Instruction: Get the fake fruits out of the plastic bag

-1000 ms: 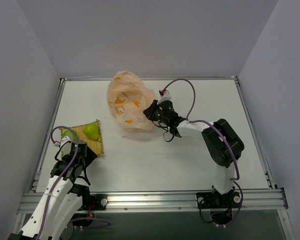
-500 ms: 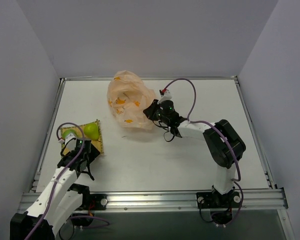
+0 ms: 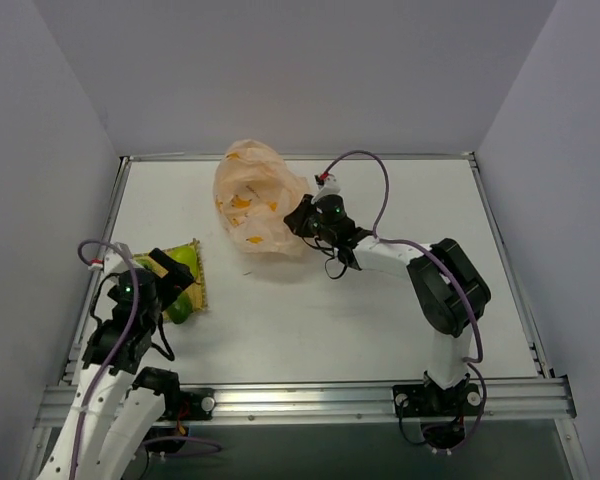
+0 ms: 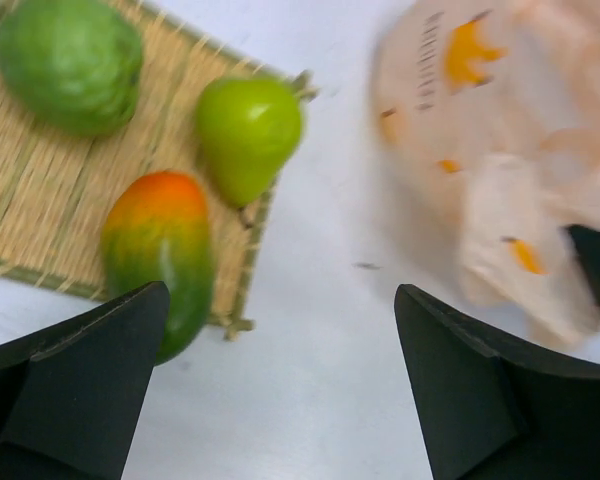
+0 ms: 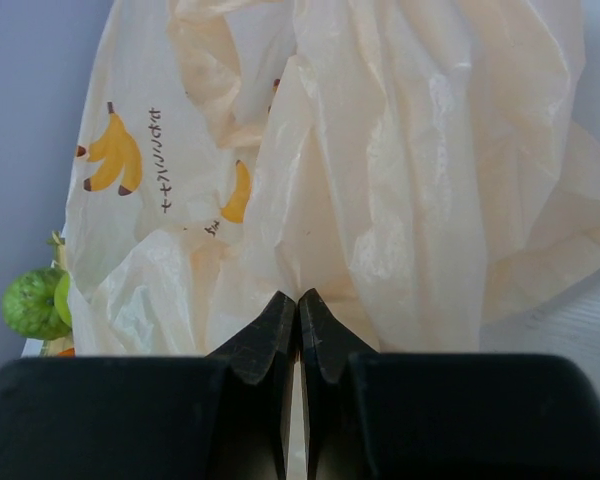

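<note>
The plastic bag (image 3: pixel 252 203) lies crumpled at the table's middle back; it also shows in the left wrist view (image 4: pixel 500 150) and the right wrist view (image 5: pixel 410 170). My right gripper (image 3: pixel 303 215) is shut, its tips (image 5: pixel 299 300) pinching a fold of the bag's right side. Three fake fruits lie on a yellow woven mat (image 4: pixel 40 190): a round green one (image 4: pixel 70 62), a green pear (image 4: pixel 248 130) and a red-green mango (image 4: pixel 160 260). My left gripper (image 4: pixel 280 400) is open and empty above the mat's near right edge (image 3: pixel 172 282). Whether the bag holds more fruit is hidden.
The mat (image 3: pixel 199 272) sits near the table's left edge, mostly under my left arm. A green fruit (image 5: pixel 32 300) shows past the bag's left side in the right wrist view. White walls close in the table on three sides.
My left arm has lifted and swung back left over the mat, now covering most of it. My right gripper and the bag have barely moved.
</note>
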Tool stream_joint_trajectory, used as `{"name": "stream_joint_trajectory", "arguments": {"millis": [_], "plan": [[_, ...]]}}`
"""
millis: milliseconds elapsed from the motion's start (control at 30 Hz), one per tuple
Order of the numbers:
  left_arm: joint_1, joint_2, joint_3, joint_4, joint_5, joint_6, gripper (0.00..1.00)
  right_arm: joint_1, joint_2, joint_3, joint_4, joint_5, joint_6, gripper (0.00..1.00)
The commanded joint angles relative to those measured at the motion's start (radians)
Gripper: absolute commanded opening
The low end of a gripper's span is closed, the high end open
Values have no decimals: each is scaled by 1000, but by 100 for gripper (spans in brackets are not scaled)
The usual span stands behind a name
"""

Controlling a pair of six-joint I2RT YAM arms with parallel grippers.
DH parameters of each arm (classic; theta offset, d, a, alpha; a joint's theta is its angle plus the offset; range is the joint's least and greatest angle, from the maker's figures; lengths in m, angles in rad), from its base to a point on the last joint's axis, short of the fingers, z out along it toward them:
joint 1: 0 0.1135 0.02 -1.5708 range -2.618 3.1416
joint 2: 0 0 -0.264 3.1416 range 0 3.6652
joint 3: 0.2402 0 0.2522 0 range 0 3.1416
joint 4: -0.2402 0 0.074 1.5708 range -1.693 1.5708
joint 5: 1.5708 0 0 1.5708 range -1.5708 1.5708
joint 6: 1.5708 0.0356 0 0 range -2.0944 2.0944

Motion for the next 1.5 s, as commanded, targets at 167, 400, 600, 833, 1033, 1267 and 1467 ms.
{"name": "stream_joint_trajectory", "arguments": {"millis": [167, 400, 600, 833, 1033, 1267, 1467], "plan": [[-5, -44, 335, -72, 130, 214, 94, 74, 114, 180, -38, -31, 4, 2], [-5, -21, 400, -89, 213, 380, 94, 74, 137, 344, -213, 18, -47, 29], [-5, -56, 452, -31, 343, 463, 94, 74, -23, 398, -417, 104, -169, 100], [-5, -56, 469, -22, 389, 495, 94, 74, -430, 223, -462, 118, -255, 100], [-5, -91, 431, -37, 472, 504, 94, 76, -836, -112, -466, 303, -248, 100], [-5, -230, 290, -57, 494, 467, 94, 69, -1204, -461, -471, 496, -176, 100], [-5, -271, 268, -74, 488, 447, 94, 68, -1218, -504, -454, 515, -148, 100]]}}
